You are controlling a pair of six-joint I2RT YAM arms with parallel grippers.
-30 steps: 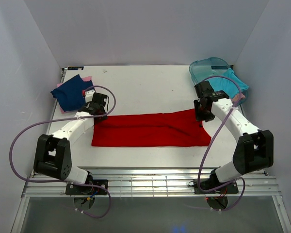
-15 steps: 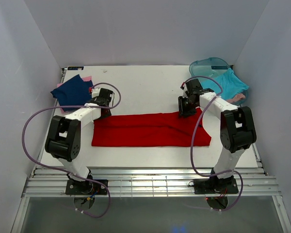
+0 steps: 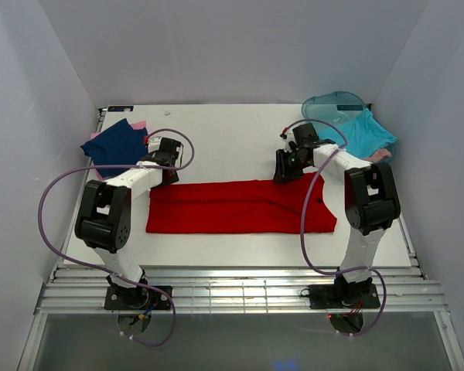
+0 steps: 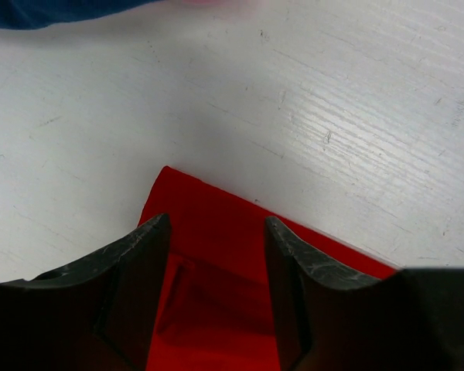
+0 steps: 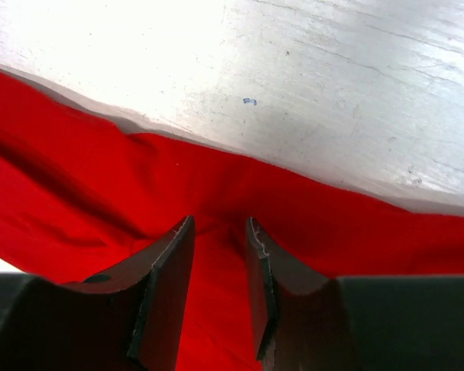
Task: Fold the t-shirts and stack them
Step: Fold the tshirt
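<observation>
The red t-shirt [image 3: 240, 207] is thin, limp cloth. It's light and has no stiffness, so it will sag and drag wherever you aren't holding it, and I'd expect it to slide easily on the painted surface [image 3: 232, 139]. It lies folded into a long band across the middle of the surface, w/ both arms at its far edge.

Take hold at the far corners or along the far hem and catch all layers. Grab only the top ply and the band will likely peel open.

The left gripper [image 4: 215, 228] has its jaws spread, straddling the far-left corner w/o gripping it. The right gripper [image 5: 219, 222] has its jaws partly open over the cloth at the far edge, inboard of the right end. Creases run into the gap, but it isn't a pinch.

Counts:
- 1 red t-shirt.
- 1 navy t-shirt [image 3: 114, 147], far left.
- 1 pink t-shirt under the navy [image 3: 139, 124], only an edge showing.
- 1 turquoise t-shirt [image 3: 365, 131], far right, draped over the teal tub [image 3: 329, 104].
- A second pink t-shirt [image 3: 380, 157] peeks out below the turquoise one, though so little shows that you can't tell if it's one piece or more.
- That's approx. 5 shirts and 1 tub.
</observation>
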